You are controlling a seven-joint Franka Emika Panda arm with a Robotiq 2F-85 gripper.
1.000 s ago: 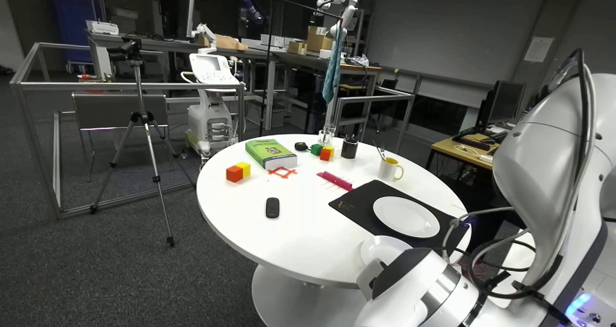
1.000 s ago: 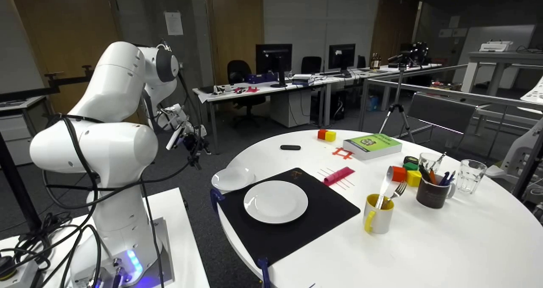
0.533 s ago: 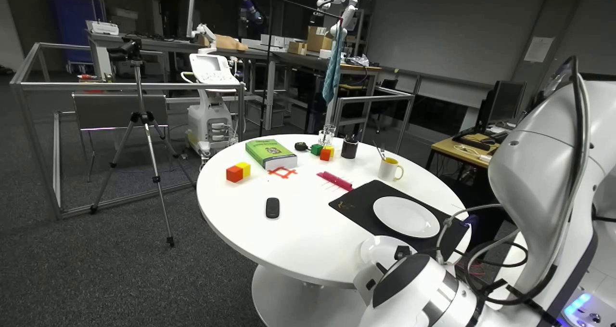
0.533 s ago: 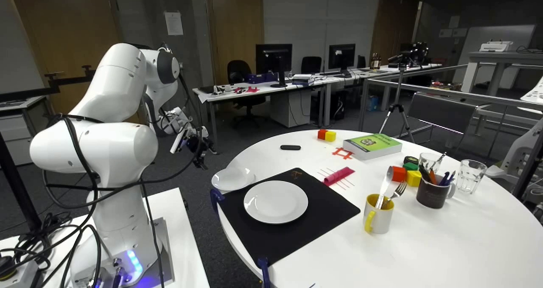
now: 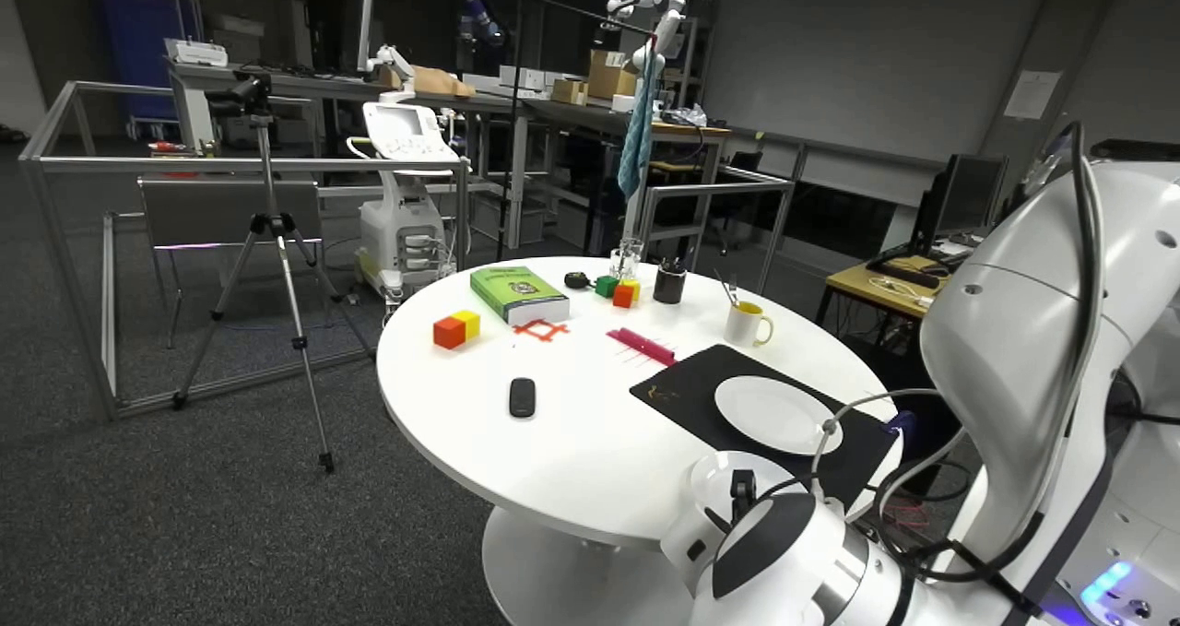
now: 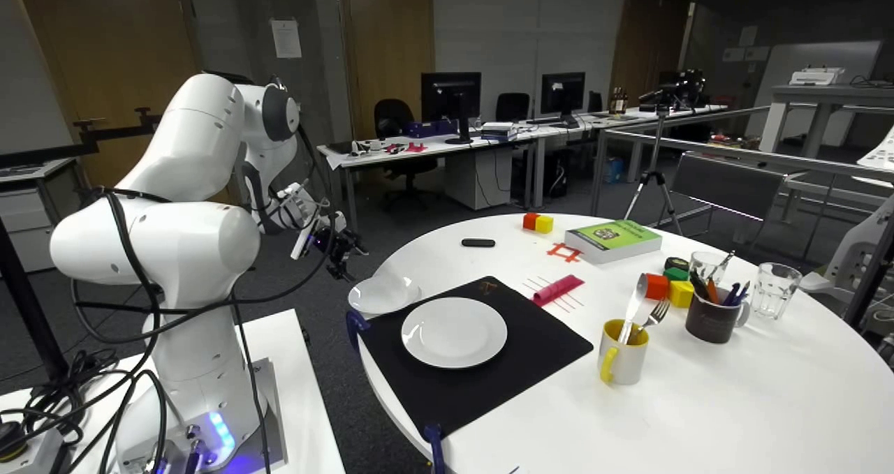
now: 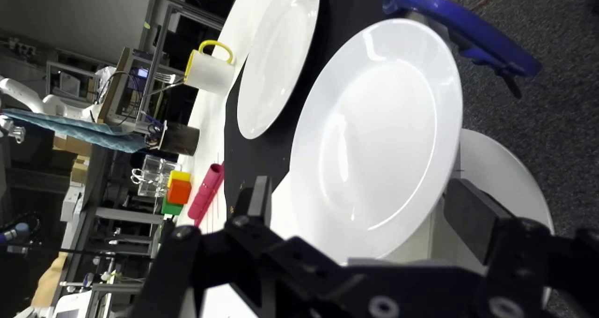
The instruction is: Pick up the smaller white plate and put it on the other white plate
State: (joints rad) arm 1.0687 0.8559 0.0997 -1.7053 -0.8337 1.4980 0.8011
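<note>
Probably just ahead of the grasp. Small plate (image 6: 383,295) lies flat on the table (image 6: 740,397), right at the edge on the side toward the arm (image 6: 187,135); its rim looks to jut a bit past that edge. Mat (image 6: 534,348) beside it; whether the plate overlaps the mat, cannot tell. Big plate (image 6: 454,332) on the mat, stack not yet made.

Gripper (image 7: 359,191) near the small plate, fingers (image 7: 470,217) spread wide, one roughly above the other, which suits a rim; nothing pinched, no contact that I can make out.

Handling, guessed from the gloss: glazed ceramic. Hard, no give, moderate weight, slick, would chip or crack if let fall. Broad and thin, so held at one side it will sag outward and may swivel in the bite.

Where to take it: the jutting rim, arm's side, one finger over and one under, as deep as the table lip lets the lower one go, aimed at the plate's middle. Shallow bite would likely slip. Firm squeeze wanted, built up slowly. Watch the lower finger against the table edge; a bump there could shove the plate along the smooth top. Ceramic on ceramic asks for a soft, level landing.
</note>
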